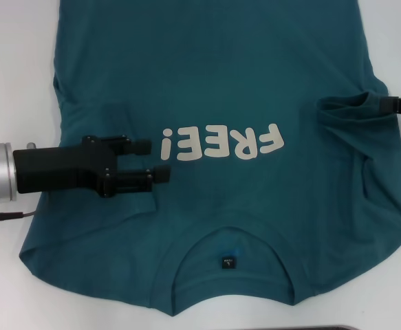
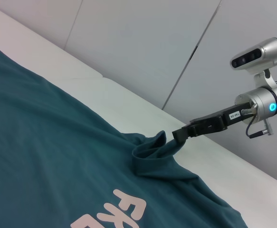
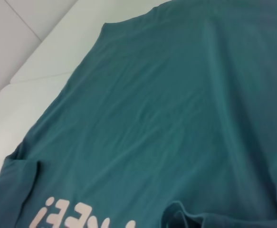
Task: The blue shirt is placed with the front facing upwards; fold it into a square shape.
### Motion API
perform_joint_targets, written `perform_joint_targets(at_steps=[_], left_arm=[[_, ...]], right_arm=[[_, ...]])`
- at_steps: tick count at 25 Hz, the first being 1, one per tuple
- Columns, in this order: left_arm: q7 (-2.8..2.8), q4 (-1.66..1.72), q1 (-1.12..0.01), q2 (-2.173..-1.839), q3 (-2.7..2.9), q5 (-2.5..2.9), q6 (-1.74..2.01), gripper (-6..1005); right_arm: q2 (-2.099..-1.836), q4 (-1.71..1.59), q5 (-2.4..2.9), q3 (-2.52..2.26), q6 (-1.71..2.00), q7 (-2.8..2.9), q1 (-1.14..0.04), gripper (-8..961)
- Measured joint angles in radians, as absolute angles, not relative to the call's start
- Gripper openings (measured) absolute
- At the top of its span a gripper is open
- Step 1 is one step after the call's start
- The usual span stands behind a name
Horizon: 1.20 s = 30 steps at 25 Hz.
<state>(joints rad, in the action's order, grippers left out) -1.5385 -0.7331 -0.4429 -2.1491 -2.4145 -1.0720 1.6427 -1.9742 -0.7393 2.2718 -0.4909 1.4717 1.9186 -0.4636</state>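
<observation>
Teal cotton "FREE!" T-shirt (image 1: 221, 89) lying nearly unfolded on white tabletop (image 1: 14, 69), right claw (image 2: 178, 134) pinching its sleeve, left claw (image 1: 155, 159) hovering open, empty.

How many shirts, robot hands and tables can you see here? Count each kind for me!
Shirts: 1, the blue shirt
Robot hands: 2, the left gripper open over the shirt, and the right gripper pinching the shirt's edge
Tables: 1, the white table
Total: 4
</observation>
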Motion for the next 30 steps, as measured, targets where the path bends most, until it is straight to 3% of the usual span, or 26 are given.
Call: perform_joint_targets(at_steps=[10,30], left_arm=[[-1.538,-0.733,-0.445,-2.149,-2.414,-1.076,1.642,767],[-1.538,-0.733,-0.445,-2.149,-2.417,-1.073,1.640,766]], right_arm=[[-1.970,-0.754,2.270,-0.496,1.641,1.905,-0.484,32],[-1.999,-0.765,2.263,-0.529,1.753,1.917,-0.576,78]])
